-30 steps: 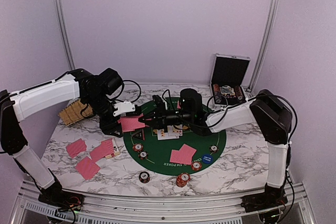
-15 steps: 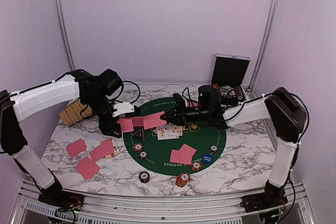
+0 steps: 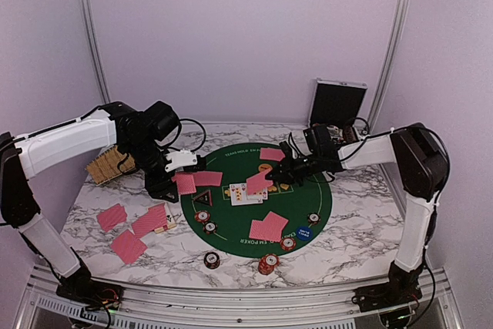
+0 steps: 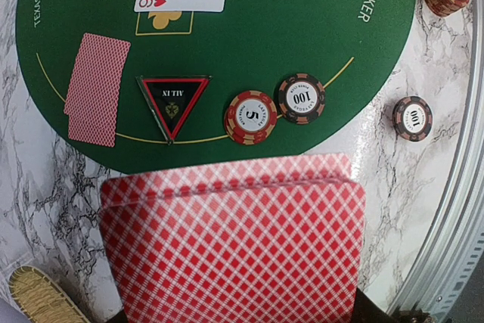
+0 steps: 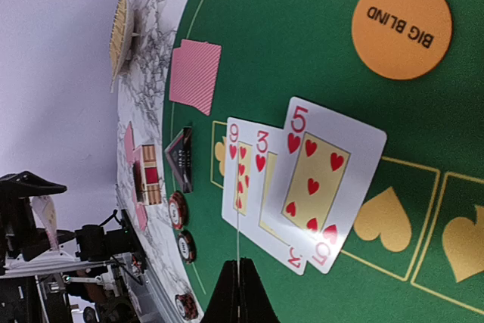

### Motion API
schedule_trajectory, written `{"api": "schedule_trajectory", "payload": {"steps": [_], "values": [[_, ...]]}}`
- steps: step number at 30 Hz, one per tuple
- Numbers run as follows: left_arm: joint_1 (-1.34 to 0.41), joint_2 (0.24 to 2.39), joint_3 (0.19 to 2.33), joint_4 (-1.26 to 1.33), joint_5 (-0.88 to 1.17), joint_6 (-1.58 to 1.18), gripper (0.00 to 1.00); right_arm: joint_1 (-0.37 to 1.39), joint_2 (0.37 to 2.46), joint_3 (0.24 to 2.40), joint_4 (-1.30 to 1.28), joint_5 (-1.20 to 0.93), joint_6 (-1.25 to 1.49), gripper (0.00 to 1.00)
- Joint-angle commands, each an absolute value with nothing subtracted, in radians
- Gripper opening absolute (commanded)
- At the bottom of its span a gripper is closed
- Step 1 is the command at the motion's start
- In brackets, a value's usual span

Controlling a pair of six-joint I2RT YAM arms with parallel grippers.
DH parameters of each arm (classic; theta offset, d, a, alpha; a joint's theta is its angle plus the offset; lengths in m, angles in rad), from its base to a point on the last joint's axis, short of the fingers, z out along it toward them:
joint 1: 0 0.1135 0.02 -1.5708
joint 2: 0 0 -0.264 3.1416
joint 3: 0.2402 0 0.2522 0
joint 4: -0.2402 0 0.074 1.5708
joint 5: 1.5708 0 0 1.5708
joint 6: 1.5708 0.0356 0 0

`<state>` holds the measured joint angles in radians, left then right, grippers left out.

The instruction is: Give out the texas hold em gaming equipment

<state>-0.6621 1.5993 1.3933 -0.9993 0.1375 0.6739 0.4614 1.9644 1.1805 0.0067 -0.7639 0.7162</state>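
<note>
— Where does this go wrong, widest thing first?

— The marble surface [image 3: 354, 244] and the green mat [image 3: 312, 194] at the frame's centre are crowded, so a sweep is my worry. The right arm [image 3: 370, 152] lies long and low from the right edge toward the middle. A dropped wrist would, I think, rake the face-up row [image 3: 245, 193].

— And the left?

— The left arm [image 3: 69, 140] comes in from the left edge, elbow bent, wrist tipped down over the mat's left rim. The left end effector [image 3: 176, 182] is clamped on the deck [image 4: 234, 240], which looks splayed. A slack pinch could spill it onto the chips [image 4: 250, 116] lying beneath.

— The smaller piece?

— The right end effector [image 5: 239, 270] has its fingers pressed together on a single card [image 3: 259, 182], just above the row's right end. Seen edge-on from the wrist, it is a thin hold. Let go tilted, the card may flip or cover the five of hearts [image 5: 314, 187].
</note>
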Motion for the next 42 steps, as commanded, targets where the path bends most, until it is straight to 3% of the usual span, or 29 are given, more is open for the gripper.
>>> {"api": "schedule_trajectory", "payload": {"steps": [1, 17, 22, 31, 36, 42], "values": [[-0.657, 1.560, 1.391, -1.019, 0.146, 0.676, 0.63, 0.451, 2.010, 1.223, -0.143, -0.689, 0.592, 0.00], [-0.656, 1.566, 1.397, -1.023, 0.158, 0.675, 0.63, 0.417, 2.054, 1.232, -0.283, -0.552, 0.472, 0.00], [-0.657, 1.570, 1.404, -1.025, 0.161, 0.676, 0.63, 0.417, 2.039, 1.250, -0.315, -0.525, 0.448, 0.26], [-0.657, 1.575, 1.411, -1.029, 0.164, 0.676, 0.63, 0.417, 1.954, 1.279, -0.407, -0.382, 0.425, 0.56], [-0.656, 1.578, 1.415, -1.028, 0.168, 0.676, 0.63, 0.442, 1.837, 1.213, -0.254, -0.465, 0.517, 0.73], [-0.657, 1.577, 1.429, -1.028, 0.180, 0.657, 0.63, 0.600, 1.801, 1.206, 0.003, -0.639, 0.722, 0.86]]}}
